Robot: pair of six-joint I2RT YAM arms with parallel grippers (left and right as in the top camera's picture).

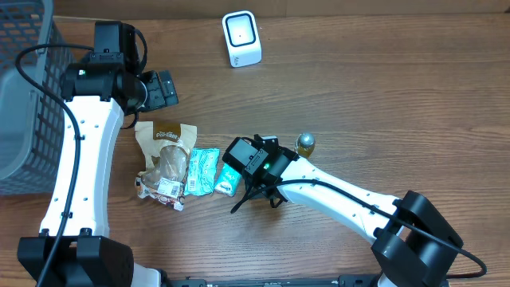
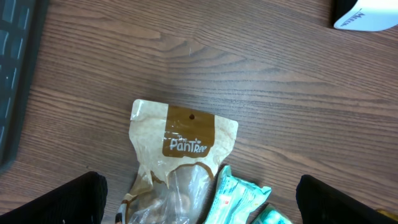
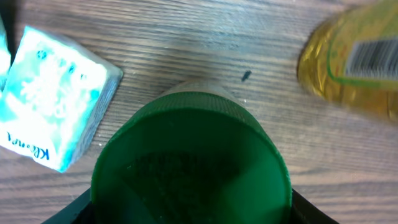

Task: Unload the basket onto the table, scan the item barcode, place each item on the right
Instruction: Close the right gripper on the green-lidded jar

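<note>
Green-capped container (image 3: 193,155) squarely between the jaws of the right gripper (image 3: 193,210)

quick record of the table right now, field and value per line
scanner: white, at the far side
left gripper: open, empty, near brown snack bag
right gripper: over green cap, grip unclear
beside cap: tissue pack one side, gold container with barcode label other side
basket: robot's left edge

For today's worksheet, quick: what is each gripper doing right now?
Left gripper: open, holding nothing.
Right gripper: around a green lid; grip cannot be told.
</note>
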